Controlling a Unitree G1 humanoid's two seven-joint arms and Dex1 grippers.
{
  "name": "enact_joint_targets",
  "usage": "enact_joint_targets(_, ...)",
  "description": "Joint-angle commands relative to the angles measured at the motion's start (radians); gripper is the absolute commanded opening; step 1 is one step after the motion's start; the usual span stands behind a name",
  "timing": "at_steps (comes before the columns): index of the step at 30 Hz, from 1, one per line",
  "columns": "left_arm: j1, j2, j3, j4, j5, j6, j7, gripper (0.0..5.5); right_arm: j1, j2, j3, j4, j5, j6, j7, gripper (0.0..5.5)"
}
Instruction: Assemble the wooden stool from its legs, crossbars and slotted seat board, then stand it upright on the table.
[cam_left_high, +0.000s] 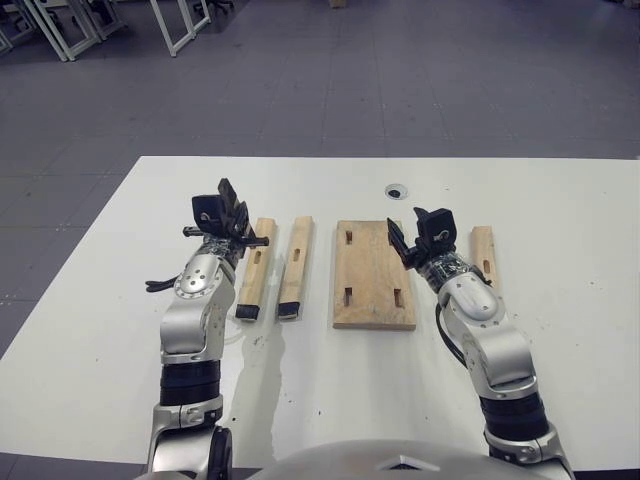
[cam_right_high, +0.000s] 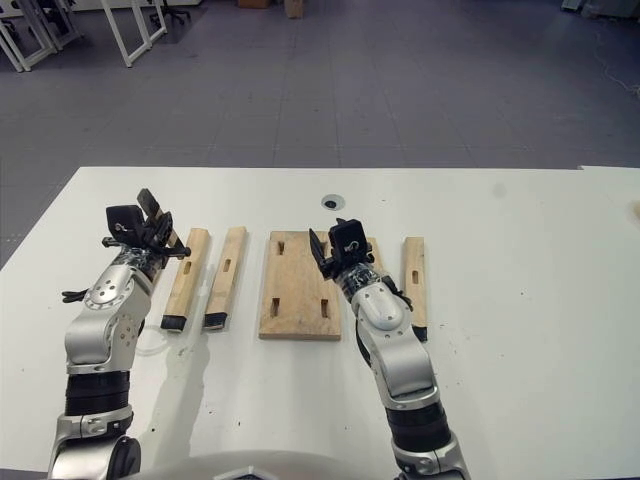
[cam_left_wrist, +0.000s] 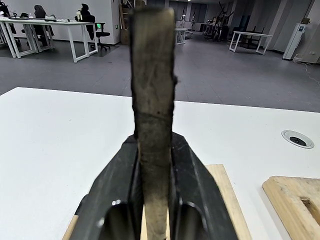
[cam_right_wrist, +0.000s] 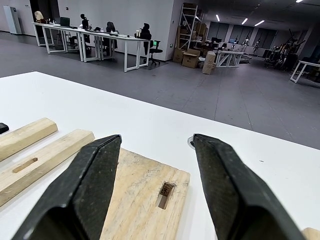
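Flat in a row on the counter (cam_left_high: 560, 350), presumably for easy reach, are laid one seat board (cam_left_high: 372, 285) at centre, two legs (cam_left_high: 255, 270) to its left and two further legs (cam_right_high: 413, 265) to its right. A dark strip (cam_left_wrist: 152, 75), perhaps a crossbar, is clamped by the fingers of the left gripper (cam_left_high: 228, 205). The fingers of the right gripper (cam_left_high: 418, 228) are held apart at the board's right edge.

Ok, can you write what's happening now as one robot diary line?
seat board flat, slots empty | two legs lying left of it | left gripper shut on a dark strip | right gripper open above board | nothing joined yet
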Motion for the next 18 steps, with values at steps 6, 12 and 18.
enact_joint_targets(6, 0.043, -0.023, -0.003, 0.118, 0.037, -0.066, -0.021, 0.41, -0.022, 0.000, -0.004, 0.016, -0.009, -0.005, 0.000, 2.63)
enact_joint_targets(12, 0.062, -0.026, -0.019, 0.206, 0.060, -0.120, -0.047, 0.41, -0.021, 0.002, -0.004, 0.017, -0.009, -0.006, -0.004, 2.63)
enact_joint_targets(18, 0.015, -0.043, -0.034, 0.176, 0.049, -0.117, -0.059, 0.41, -0.021, 0.005, 0.002, 0.023, -0.010, -0.009, -0.004, 2.63)
